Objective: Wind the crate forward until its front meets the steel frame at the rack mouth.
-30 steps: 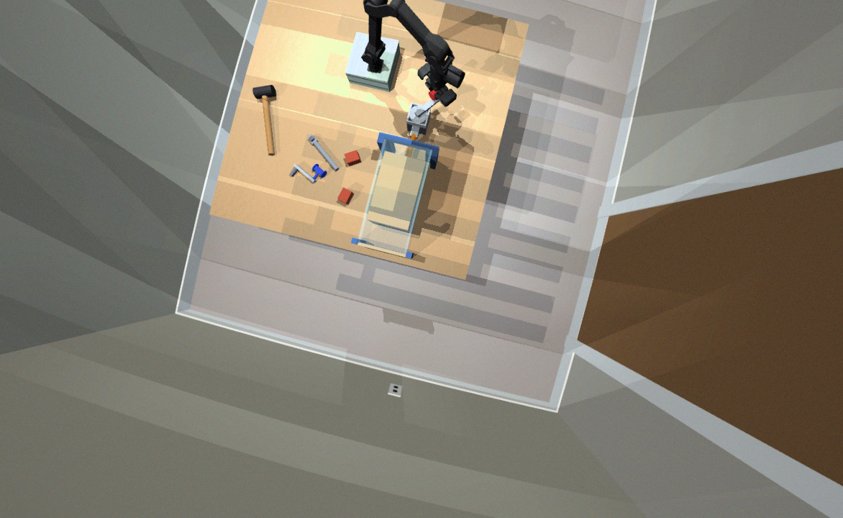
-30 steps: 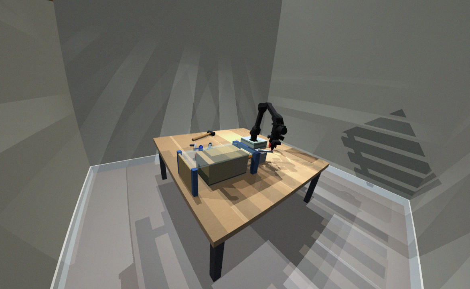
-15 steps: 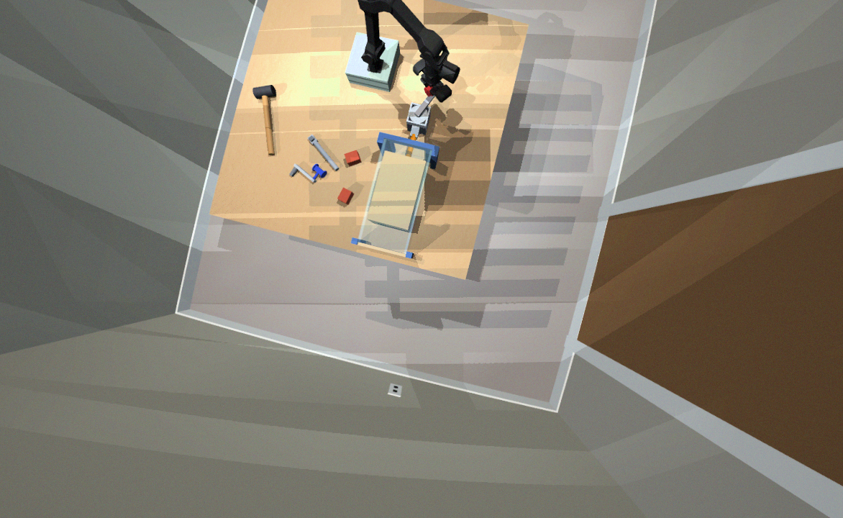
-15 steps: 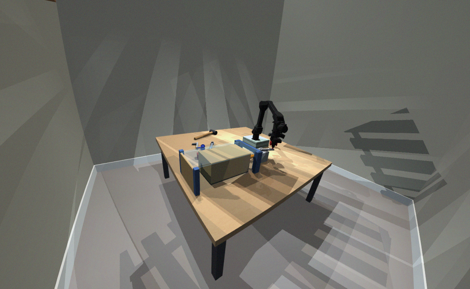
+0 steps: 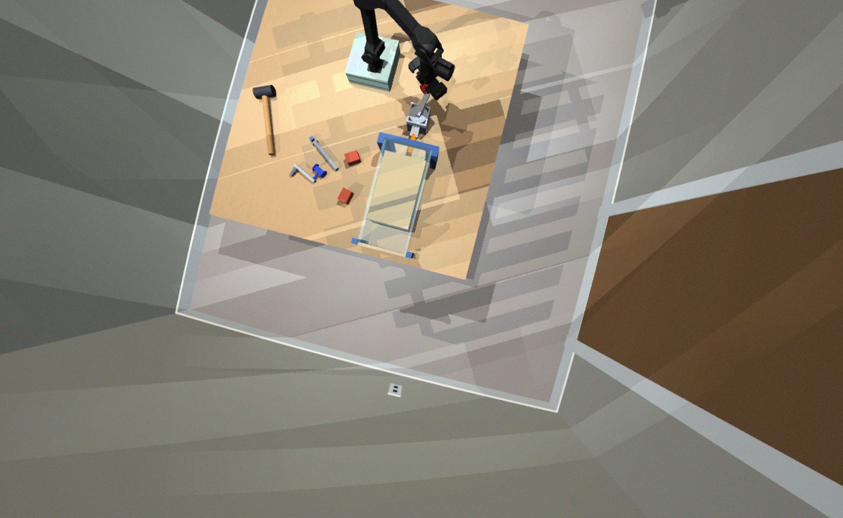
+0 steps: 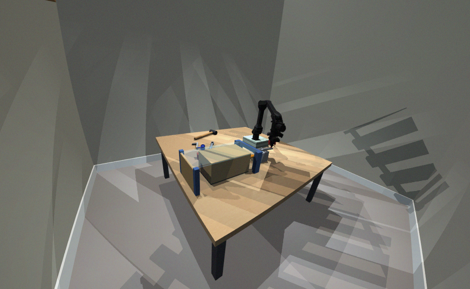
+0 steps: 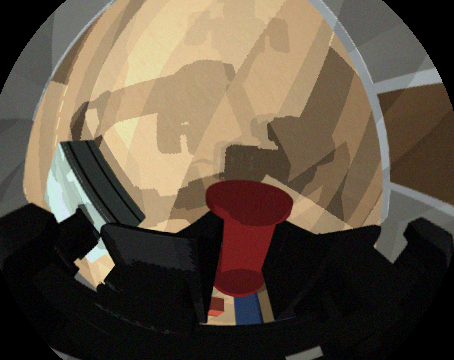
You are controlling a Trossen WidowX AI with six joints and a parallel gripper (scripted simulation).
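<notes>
Wrist view: end effector (image 7: 243, 287) nearly closed, gripping the winch handle's red knob (image 7: 246, 234) between black fingers.

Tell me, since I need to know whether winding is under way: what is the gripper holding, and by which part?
The gripper is shut on the winch handle, gripping it by its red knob at the crank's outer end.

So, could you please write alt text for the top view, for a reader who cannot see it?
From above, a black robot arm's gripper grips the red knob of a crank handle fitted on a grey winch. Beside it is a blue-framed clear guard over a crate. A hammer lies on the wooden bench.
</notes>
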